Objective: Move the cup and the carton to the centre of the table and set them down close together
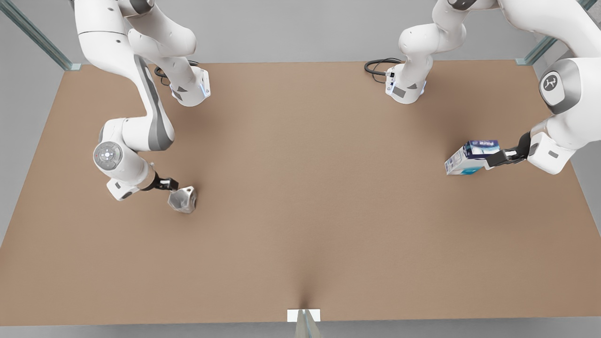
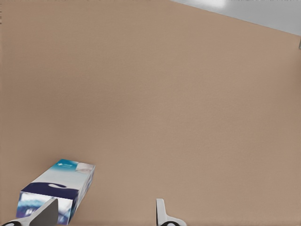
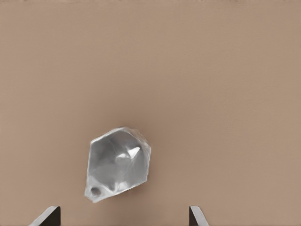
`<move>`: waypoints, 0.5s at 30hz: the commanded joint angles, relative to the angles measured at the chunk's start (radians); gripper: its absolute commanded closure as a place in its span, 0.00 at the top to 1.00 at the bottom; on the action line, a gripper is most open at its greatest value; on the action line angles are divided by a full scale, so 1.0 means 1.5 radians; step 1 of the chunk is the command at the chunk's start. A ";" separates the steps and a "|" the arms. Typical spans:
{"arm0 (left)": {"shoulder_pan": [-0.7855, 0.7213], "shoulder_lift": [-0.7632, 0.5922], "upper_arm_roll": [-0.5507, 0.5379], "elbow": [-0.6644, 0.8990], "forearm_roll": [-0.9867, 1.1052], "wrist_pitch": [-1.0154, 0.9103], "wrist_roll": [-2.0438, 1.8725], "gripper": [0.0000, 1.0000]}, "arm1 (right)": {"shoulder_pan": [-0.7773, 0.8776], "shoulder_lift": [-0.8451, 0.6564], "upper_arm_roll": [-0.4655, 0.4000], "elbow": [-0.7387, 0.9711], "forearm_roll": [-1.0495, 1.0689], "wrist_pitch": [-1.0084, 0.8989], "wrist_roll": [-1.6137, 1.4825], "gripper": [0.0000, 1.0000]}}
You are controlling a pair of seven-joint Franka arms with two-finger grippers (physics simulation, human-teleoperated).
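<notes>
While both grippers sit spread at their targets, the reach step is in hand: the cup (image 3: 117, 164) lies ahead between the right gripper (image 3: 123, 217) fingers; the carton (image 2: 56, 197) lies beside one left gripper (image 2: 102, 213) finger, off-centre. Next, each must centre, advance and clench before crossing the tabletop (image 1: 300, 197).

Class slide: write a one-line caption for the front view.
Left gripper beside the carton and right gripper beside the cup, at opposite ends of the brown table.
</notes>
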 commanded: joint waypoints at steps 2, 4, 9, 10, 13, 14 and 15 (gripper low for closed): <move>0.000 0.000 0.000 0.000 -0.001 0.000 0.000 1.00 | -0.006 0.009 0.000 -0.017 0.000 0.035 0.000 1.00; 0.000 0.000 0.000 0.000 -0.001 -0.001 -0.001 1.00 | -0.013 0.022 0.000 -0.033 -0.001 0.074 0.000 1.00; -0.001 0.001 0.000 0.000 -0.001 -0.001 0.000 1.00 | -0.013 0.042 0.000 -0.056 0.000 0.119 0.001 1.00; -0.007 0.009 0.001 0.000 0.001 -0.001 -0.001 1.00 | -0.014 0.050 0.000 -0.057 0.000 0.119 0.001 1.00; -0.007 0.009 0.002 0.000 0.001 -0.002 -0.001 1.00 | -0.021 0.078 0.000 -0.056 0.001 0.140 0.001 1.00; -0.007 0.009 0.002 0.000 0.000 -0.003 -0.001 1.00 | -0.021 0.084 0.000 -0.056 0.001 0.150 0.001 1.00; -0.007 0.010 0.002 0.000 0.000 -0.003 -0.002 1.00 | -0.021 0.090 0.000 -0.056 0.001 0.159 0.001 1.00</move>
